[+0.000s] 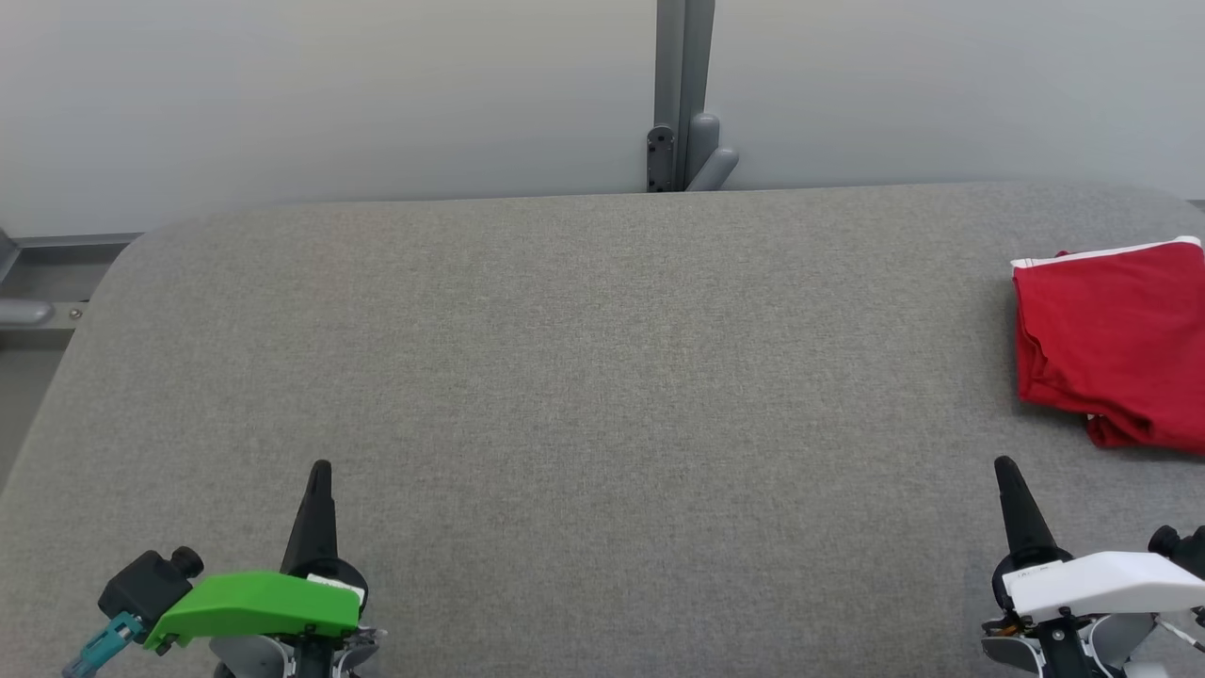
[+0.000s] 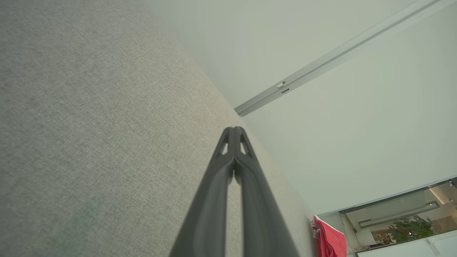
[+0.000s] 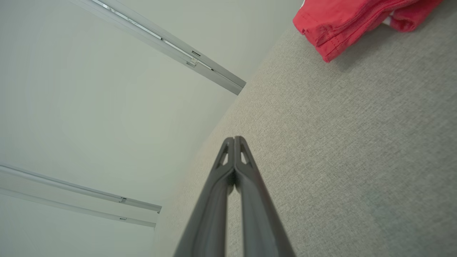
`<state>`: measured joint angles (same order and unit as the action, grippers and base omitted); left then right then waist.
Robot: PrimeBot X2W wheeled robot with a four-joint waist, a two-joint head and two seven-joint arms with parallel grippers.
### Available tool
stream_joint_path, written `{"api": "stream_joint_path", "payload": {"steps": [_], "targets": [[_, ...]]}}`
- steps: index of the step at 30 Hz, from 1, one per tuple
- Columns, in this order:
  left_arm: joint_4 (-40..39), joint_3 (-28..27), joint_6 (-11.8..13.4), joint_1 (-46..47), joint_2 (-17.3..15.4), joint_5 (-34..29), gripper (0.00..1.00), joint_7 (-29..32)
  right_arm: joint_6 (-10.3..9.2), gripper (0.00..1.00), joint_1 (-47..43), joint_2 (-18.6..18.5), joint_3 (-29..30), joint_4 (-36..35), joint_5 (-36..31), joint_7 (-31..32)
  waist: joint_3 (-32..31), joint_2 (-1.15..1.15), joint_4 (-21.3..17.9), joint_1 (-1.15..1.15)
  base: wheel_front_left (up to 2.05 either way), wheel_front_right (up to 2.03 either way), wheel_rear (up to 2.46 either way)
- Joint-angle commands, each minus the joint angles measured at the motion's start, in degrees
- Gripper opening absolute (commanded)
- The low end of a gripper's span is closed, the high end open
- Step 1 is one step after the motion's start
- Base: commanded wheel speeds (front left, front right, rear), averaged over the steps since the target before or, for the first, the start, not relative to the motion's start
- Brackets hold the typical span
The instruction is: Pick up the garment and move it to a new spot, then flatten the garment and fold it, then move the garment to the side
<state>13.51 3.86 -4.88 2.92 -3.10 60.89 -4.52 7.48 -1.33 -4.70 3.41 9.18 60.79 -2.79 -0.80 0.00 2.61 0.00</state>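
1. The left gripper [image 1: 320,468] is a long, dark, matte spike that narrows to a rounded tip.
2. Seen close, its 2 fingers [image 2: 214,185] are smooth dark grey, each with 1 small triangular cut-out near the tip.
3. A bright green cover [image 1: 259,607], wedge-shaped, caps the left wrist, with a small white label [image 1: 336,585] at its right end.
4. Left of it sit a black camera block [image 1: 149,582] with a round lens and a teal connector [image 1: 102,646].
5. The right gripper [image 1: 1005,463] has the same dark, tapered shape.
6. A white cover [image 1: 1101,579] caps the right wrist, with a thin cable [image 1: 1181,633] and a small orange part [image 1: 1007,625] beside it.
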Motion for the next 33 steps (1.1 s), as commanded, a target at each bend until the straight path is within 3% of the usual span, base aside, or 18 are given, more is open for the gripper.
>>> {"api": "stream_joint_path", "payload": {"steps": [1, 33], "targets": [[-0.03, -0.34, -0.4, 1.82, -0.3, 2.01, 0.0, 0.48, 0.03, 0.0, 1.39, -0.35, 0.61, -0.18, 2.21, 0.64, 0.04, 0.0, -0.08, 0.0, 0.0, 0.0, 0.0], [3.27, -1.73, -1.75, 6.02, -0.07, 18.44, 0.0, 4.63, 0.03, 0.0, 4.02, -0.07, 4.91, 1.87, 18.92, 5.97, 0.56, 0.0, -1.28, 0.0, 0.0, 0.0, 0.0]]}}
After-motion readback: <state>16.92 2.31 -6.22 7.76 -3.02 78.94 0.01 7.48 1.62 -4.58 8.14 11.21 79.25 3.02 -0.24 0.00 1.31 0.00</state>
